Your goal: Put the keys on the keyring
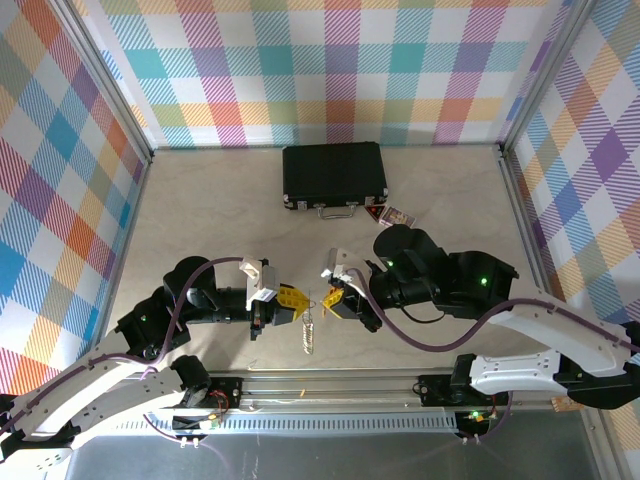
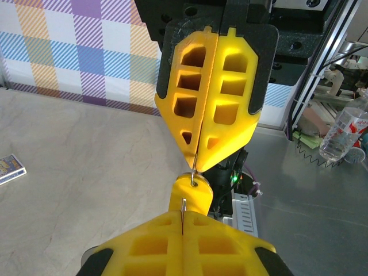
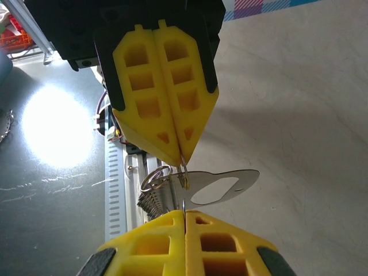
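Both hands meet tip to tip above the near edge of the worktop [image 1: 200, 220], just ahead of the arm bases and well apart from the black case [image 1: 333, 175] at the far side. My left hand [image 2: 183, 227] is pressed together on the keyring, and the key's yellow head hangs from my right hand. My right hand [image 3: 184, 221] is clamped on the key's small wire ring, and from the left wrist that wire looks to run through the hole in the key's head. A flat silver tag [image 3: 230, 184] and some coiled loops hang off the keyring between the hands. I judge the threading to be under way but not secure. The worry is the pinch: both grips are at the very fingertips on thin, slippery metal, so a small twist or pull apart could pop the key out or let the wire spring back through the hole. The dangling tag could also snag a fingertip and drag the ring sideways.
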Robot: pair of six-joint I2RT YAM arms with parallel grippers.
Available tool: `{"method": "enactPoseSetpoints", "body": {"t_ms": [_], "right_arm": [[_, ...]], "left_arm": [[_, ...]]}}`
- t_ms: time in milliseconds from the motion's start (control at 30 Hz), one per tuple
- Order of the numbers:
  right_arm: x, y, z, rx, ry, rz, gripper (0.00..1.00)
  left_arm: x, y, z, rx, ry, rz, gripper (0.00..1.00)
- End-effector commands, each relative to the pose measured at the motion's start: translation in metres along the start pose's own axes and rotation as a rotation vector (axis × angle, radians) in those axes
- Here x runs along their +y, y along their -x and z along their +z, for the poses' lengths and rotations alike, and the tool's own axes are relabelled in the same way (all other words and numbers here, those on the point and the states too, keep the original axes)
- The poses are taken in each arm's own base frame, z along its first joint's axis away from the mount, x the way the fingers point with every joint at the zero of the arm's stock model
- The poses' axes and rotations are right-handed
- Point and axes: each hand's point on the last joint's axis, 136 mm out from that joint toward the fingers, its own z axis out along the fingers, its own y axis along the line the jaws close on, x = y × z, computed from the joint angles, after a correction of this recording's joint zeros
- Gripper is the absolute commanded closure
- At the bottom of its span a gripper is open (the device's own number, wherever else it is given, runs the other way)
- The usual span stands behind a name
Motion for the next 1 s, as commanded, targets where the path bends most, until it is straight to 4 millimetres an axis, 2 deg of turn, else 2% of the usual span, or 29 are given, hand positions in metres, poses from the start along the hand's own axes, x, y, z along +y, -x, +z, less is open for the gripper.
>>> {"method": "enactPoseSetpoints", "body": {"t_ms": [0, 967], "right_arm": [[0.0032, 0.0023, 0.0051, -0.006, 0.02, -0.009, 1.0], [-0.0003, 0.007, 0.0148, -0.012, 0.015, -0.02, 1.0]], "left_arm": [[-0.0061, 0.0207, -0.0053, -0.063, -0.017, 0.039, 1.0], [-0.007, 0.0208, -0.0071, -0.066, -0.015, 0.038, 1.0]]}}
